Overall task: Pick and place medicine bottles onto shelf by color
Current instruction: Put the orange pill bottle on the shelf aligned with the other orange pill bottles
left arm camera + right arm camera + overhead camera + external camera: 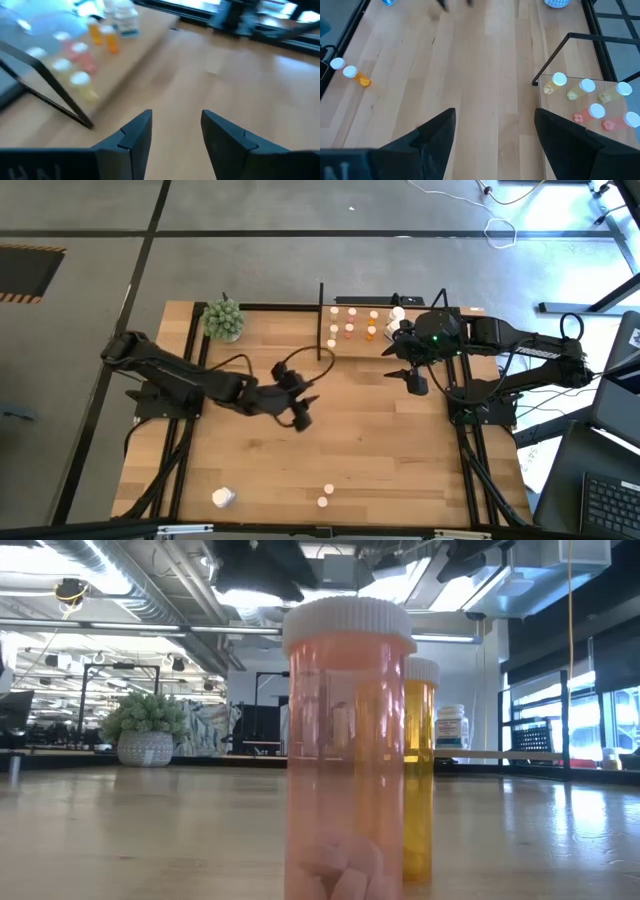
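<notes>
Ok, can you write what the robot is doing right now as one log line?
left gripper: open, empty, mid-table | right gripper: open, empty, beside shelf | medicine bottles: several on shelf | two bottles at near edge

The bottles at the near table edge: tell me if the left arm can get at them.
Probably yes. The left gripper is open and empty, and only bare table lies between it and the bottles.

Stock as I count it:
- shelf (356, 347): one
- plant (224, 319): one
- my grippers: two, left gripper (303, 412) and right gripper (412, 383)
- small bottles (350, 330) on the shelf: at least seven
- larger white bottles (397, 313) there: two
- loose small bottles (351, 71) on the table (380, 450): two
- loose white bottle (222, 498): one
</notes>
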`<state>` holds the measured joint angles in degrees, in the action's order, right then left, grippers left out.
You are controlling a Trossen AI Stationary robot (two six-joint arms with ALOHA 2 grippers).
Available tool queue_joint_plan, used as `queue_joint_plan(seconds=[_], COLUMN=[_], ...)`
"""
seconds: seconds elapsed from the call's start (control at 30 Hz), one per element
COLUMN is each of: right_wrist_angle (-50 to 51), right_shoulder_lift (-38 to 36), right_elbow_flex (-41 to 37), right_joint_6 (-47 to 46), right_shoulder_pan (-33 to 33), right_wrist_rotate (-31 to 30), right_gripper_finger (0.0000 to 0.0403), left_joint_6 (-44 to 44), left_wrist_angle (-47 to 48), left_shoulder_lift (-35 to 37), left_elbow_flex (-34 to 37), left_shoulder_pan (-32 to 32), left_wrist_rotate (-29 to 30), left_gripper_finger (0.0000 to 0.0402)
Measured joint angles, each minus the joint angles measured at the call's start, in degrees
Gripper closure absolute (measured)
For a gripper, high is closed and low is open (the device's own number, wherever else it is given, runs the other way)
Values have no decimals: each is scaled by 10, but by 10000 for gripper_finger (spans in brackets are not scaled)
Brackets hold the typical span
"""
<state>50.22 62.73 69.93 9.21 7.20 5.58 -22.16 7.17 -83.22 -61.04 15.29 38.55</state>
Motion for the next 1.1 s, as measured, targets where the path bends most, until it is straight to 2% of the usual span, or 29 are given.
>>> queue_joint_plan(seconds=[0.23, 0.43, 0.53, 0.73, 1.1], right_wrist_angle=[-2, -3, -8, -13, -48], right_shoulder_lift=[0, 0, 0, 0, 2], right_elbow_flex=[0, 0, 0, 0, 0], right_joint_6=[0, 0, 21, 31, 31], right_shoulder_pan=[0, 0, 0, 0, 0], right_wrist_rotate=[0, 0, 0, 0, 0], right_gripper_finger=[130, 130, 130, 130, 130], left_joint_6=[-69, -175, -206, -227, -227], left_wrist_angle=[68, 149, 169, 183, 204], left_shoulder_lift=[38, 37, 37, 37, 5], left_elbow_flex=[-11, -17, -17, -17, -18], left_shoulder_pan=[55, 77, 85, 108, 153], left_wrist_rotate=[-67, -218, -273, -307, -296], left_gripper_finger=[237, 237, 237, 237, 237])
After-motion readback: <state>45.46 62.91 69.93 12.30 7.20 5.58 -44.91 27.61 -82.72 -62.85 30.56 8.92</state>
